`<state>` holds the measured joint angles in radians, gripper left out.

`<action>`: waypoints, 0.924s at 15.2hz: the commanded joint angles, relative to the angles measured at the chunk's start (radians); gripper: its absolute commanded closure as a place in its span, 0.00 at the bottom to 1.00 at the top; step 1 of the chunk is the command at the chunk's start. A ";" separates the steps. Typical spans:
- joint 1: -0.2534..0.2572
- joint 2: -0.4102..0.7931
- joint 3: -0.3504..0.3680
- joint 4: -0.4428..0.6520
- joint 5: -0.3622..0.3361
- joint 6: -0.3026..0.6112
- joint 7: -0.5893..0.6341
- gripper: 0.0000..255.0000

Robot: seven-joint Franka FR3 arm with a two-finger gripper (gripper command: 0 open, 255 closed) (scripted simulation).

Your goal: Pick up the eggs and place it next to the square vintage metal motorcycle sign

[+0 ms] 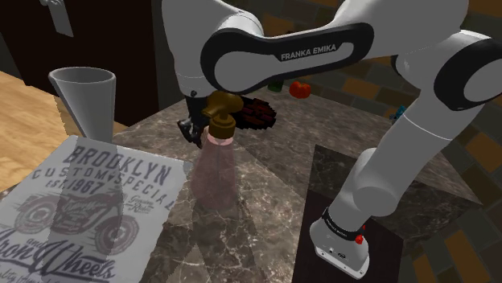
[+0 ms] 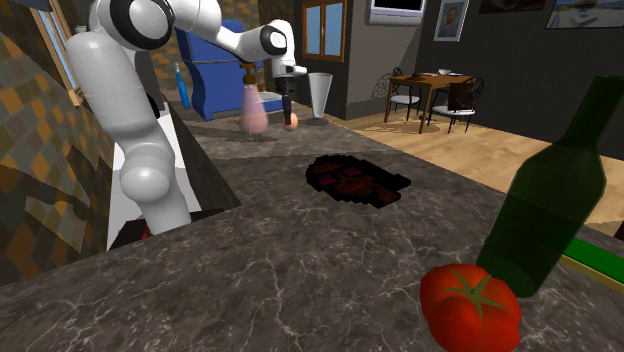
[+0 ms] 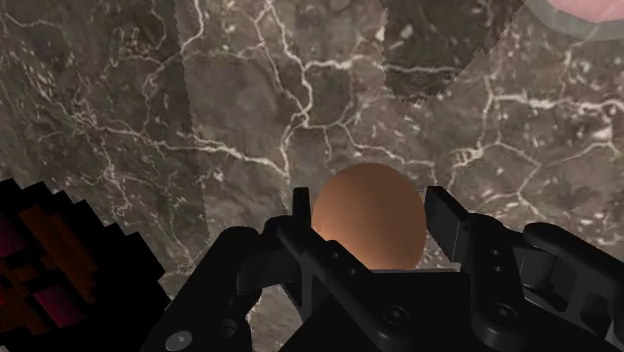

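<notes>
Hand pinches brown egg between both fingers, above tabletop. Next: carry to motorcycle sign, which lies flat. Advice: grip gentle, pass clear of pink pump bottle, lower slowly just beside sign. Surface dark veined marble; room has wooden floor and dining chairs.

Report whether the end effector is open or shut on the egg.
Shut on the egg: in the wrist view both fingers of the end effector press against its sides.
</notes>
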<state>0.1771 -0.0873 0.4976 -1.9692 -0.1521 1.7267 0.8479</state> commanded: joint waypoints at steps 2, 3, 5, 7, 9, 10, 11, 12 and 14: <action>-0.003 0.017 0.005 -0.048 -0.035 0.037 0.006 1.00; -0.006 0.017 0.008 -0.048 -0.034 0.037 0.006 1.00; -0.017 0.016 0.019 -0.048 -0.034 0.037 0.005 1.00; -0.026 0.016 0.028 -0.048 -0.033 0.037 0.005 1.00; -0.036 0.015 0.037 -0.048 -0.032 0.038 0.004 1.00; -0.033 0.011 0.041 -0.056 -0.029 0.040 0.009 0.00; -0.026 0.014 0.049 -0.060 -0.026 0.047 0.022 0.00; -0.027 0.040 0.051 -0.028 -0.040 0.038 0.030 0.00; -0.034 -0.008 0.037 -0.096 -0.019 0.064 -0.003 0.00</action>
<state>0.1423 -0.0871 0.5346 -2.0288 0.1373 1.7866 0.8557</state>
